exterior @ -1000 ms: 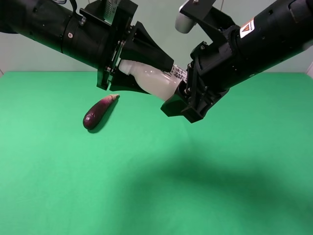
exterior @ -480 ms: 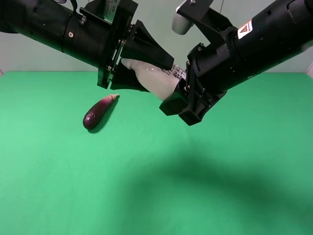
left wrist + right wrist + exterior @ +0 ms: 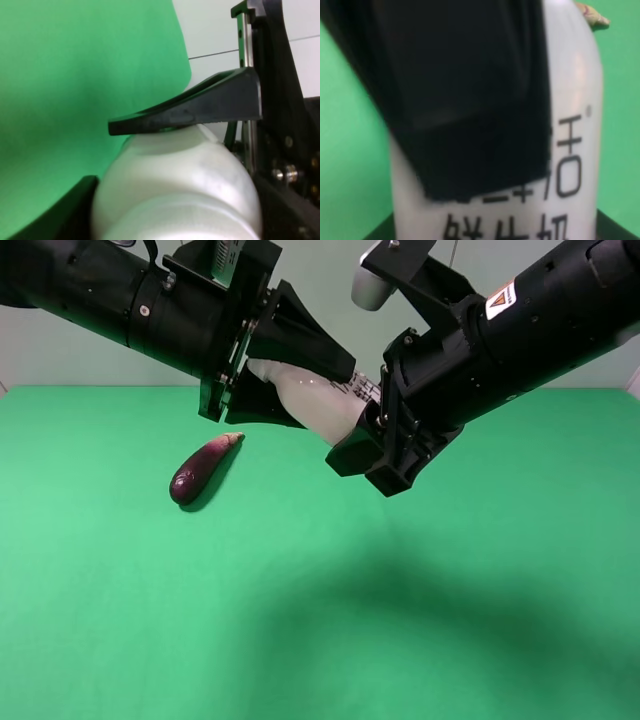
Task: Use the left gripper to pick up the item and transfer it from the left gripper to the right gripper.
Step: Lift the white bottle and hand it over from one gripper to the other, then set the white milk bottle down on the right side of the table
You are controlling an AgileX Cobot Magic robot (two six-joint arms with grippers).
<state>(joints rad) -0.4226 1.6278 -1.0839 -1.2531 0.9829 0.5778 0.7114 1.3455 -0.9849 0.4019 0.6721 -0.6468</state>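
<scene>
Right gripper (image 3: 362,440): clamped tight on the printed end of the bottle (image 3: 318,406); in the right wrist view one dark finger (image 3: 470,100) lies across the white body and hides part of the black lettering

Left gripper (image 3: 328,398): jaws set around the bottle's other end; in the left wrist view the upper finger (image 3: 200,107) rests on the white shoulder and the lower one sits just beside the body, but whether they are pressing or merely touching cannot be told

Bottle: in the air between the two grippers, tilted, with the end in the left gripper higher than the end in the right gripper; it hangs above and to the right of the eggplant (image 3: 203,468), well clear of the cloth (image 3: 320,640)

Arms: the left arm comes in from above and left of the eggplant, the right arm from far to its upper right, carrying a red-and-white sticker (image 3: 503,298); the two meet nose to nose over the bottle

Eggplant: purple, lying alone on the cloth just below the left gripper, its stem end pointing up towards the bottle

Cloth: green, spread under everything, with a broad soft shadow of the arms falling to the lower right of the eggplant
</scene>
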